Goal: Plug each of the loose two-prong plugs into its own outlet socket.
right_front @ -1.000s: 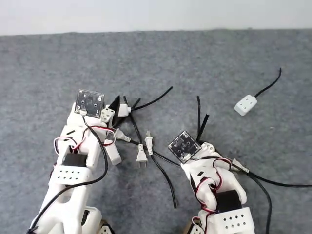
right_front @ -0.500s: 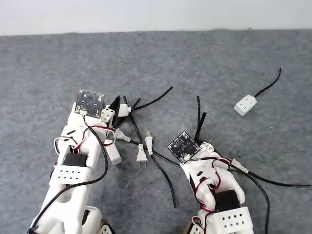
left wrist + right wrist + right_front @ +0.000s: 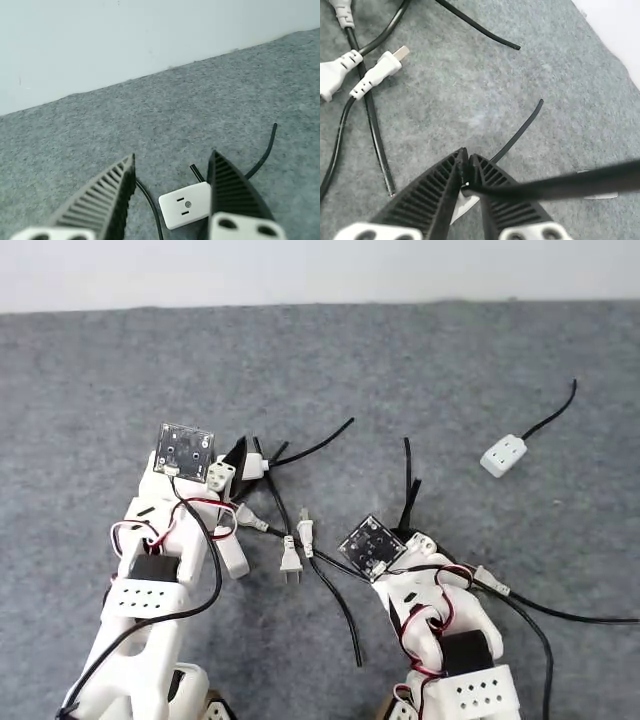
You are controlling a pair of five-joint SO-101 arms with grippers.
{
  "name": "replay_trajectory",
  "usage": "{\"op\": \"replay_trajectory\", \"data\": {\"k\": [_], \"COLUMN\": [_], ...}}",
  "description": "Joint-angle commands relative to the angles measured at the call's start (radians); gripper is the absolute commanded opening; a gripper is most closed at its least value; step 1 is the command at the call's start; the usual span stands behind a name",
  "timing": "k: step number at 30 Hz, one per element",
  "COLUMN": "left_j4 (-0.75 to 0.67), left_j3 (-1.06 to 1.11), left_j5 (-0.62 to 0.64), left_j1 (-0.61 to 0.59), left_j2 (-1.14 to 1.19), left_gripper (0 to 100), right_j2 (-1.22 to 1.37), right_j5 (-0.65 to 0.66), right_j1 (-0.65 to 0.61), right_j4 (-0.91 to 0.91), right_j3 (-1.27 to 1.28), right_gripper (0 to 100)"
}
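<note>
A robot lab bench.
Grey felt covers the tabletop (image 3: pixel 100 370) before a plain white wall (image 3: pixel 320 270); the left arm (image 3: pixel 150 590) and right arm (image 3: pixel 450 640) carry open circuit boards (image 3: pixel 187 450).

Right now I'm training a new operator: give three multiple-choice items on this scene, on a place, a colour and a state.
1. The white socket near the left gripper lies: A between its fingers; B on a plug; C against the wall.
2. The cord in the right gripper is: A green; B black; C yellow.
3. The right gripper's fingers are: A spread wide; B shut on the cord; C bent.
Key: 1 A, a finger shows either side; 2 B, plainly black; 3 B, they pinch it.
</note>
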Motion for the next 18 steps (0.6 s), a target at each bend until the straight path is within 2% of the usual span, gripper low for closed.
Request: {"op": "replay_trajectory", "data": {"k": [1, 14, 18], "left_j4": [-0.031, -0.031, -0.031], "left_j3": [-0.047, -0.047, -0.047], "left_j5": [-0.015, -0.015, -0.015], "left_j1": [0.000, 0.002, 0.002], "left_j2": [0.003, 0.003, 0.005], "left_gripper": [23, 23, 23], "right_j2": [0.013, 0.021, 0.013], "right_j5": [0.025, 0.026, 0.026], "right_j1": [0.021, 0.021, 0.016], "right_j4": [0.056, 0.085, 0.154], "right_j3": [0.055, 0.055, 0.055], "right_gripper": [0.9, 0.9, 0.9]}}
